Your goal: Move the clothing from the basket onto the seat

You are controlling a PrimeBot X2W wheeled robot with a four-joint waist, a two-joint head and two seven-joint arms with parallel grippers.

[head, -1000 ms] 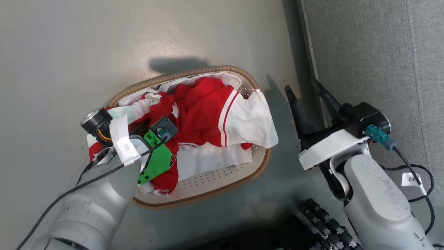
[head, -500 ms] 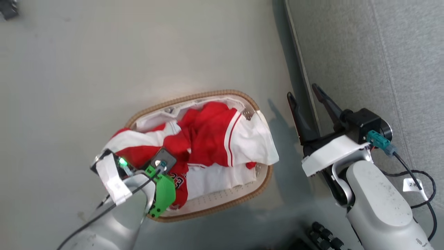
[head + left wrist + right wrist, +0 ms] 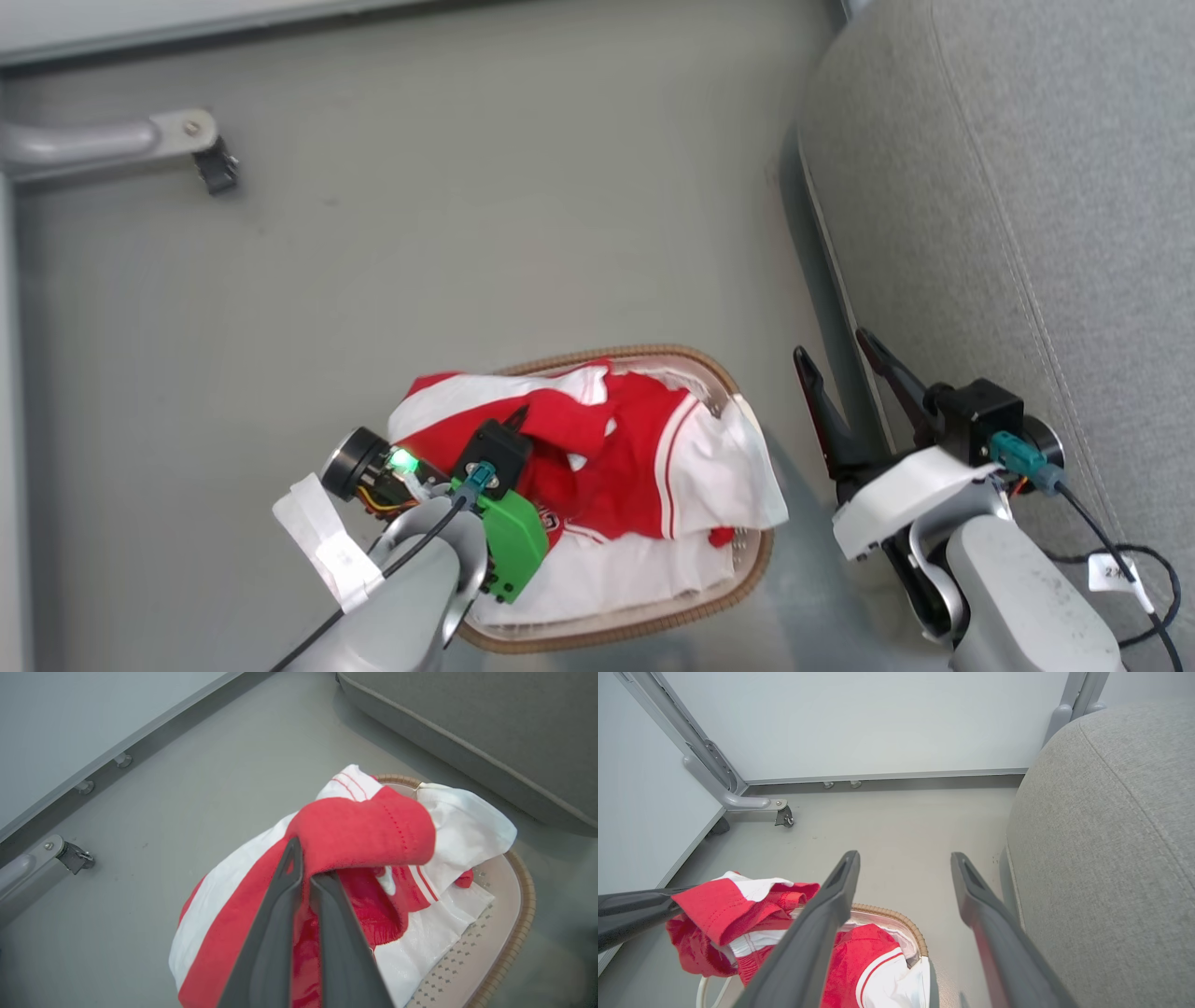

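The white basket with a brown rim (image 3: pixel 758 560) stands on the grey floor beside the grey seat (image 3: pixel 1027 187). Red and white clothing (image 3: pixel 644 457) is heaped in it. My left gripper (image 3: pixel 519 416) is shut on a fold of a red garment (image 3: pixel 369 830) and holds it above the heap, its red and white length hanging down over the basket's left side. The right gripper (image 3: pixel 833 347) is open and holds nothing, between the basket and the seat's edge (image 3: pixel 1111 835). The lifted garment (image 3: pixel 724 910) also appears in the right wrist view.
Plain white shiny fabric (image 3: pixel 434 933) lies among the clothing in the basket. A grey metal frame leg with a caster (image 3: pixel 201 154) stands on the floor at the far left, along pale wall panels (image 3: pixel 859 723). Bare floor (image 3: pixel 485 243) lies beyond the basket.
The camera has tilted, so the basket sits lower in the picture. My left gripper has risen from the heap with the red garment in it. The right gripper stays open.
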